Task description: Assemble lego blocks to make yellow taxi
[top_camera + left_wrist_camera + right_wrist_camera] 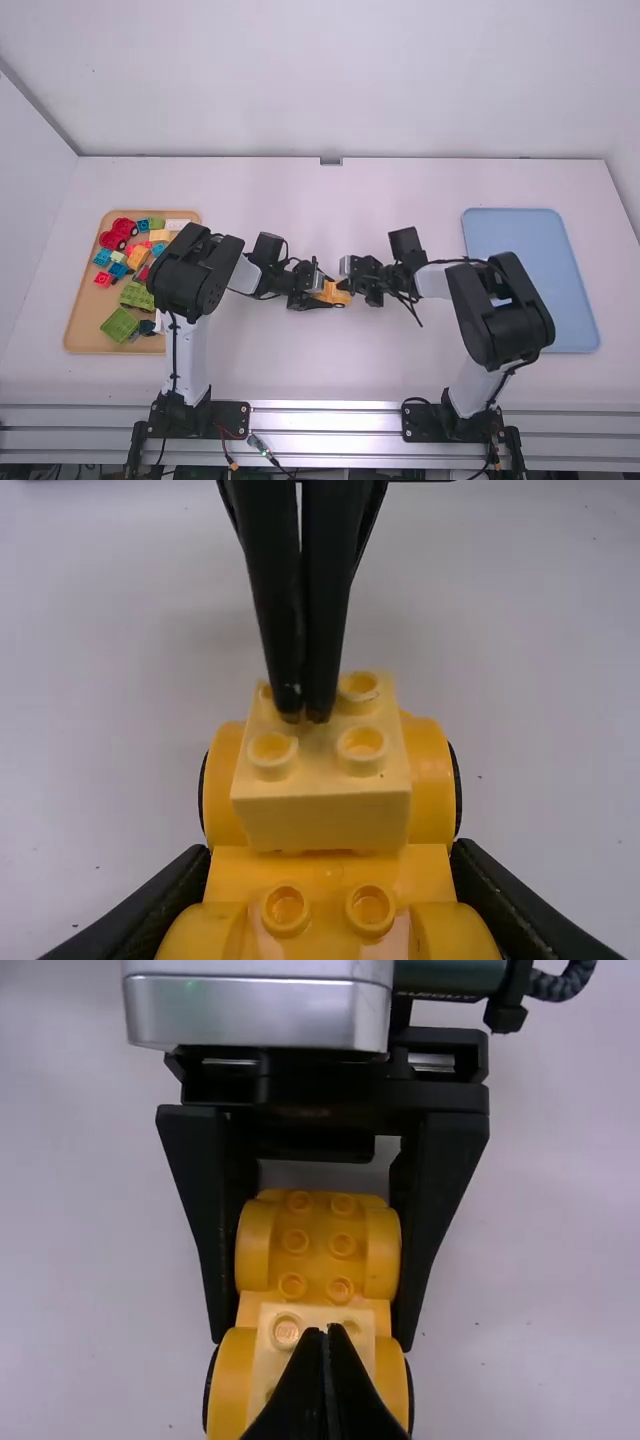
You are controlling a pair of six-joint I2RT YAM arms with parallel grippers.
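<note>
Mid-table in the high view, my left gripper (326, 297) and right gripper (347, 286) meet at an orange-yellow wheeled car base (333, 295). The left wrist view has the left gripper (330, 862) closed around both sides of the base (330, 872). A pale yellow studded block (325, 815) sits on the base's end between two wheels. In the right wrist view, the right gripper (328, 1330) has its fingers together, tips down on top of the pale yellow block (345, 1318); how firmly block and base are joined I cannot tell.
On the left, a tan tray (82, 325) holds several loose pieces, among them a red vehicle (119, 233) and green pieces (120, 324). A blue tray (530, 260) lies on the right side of the table.
</note>
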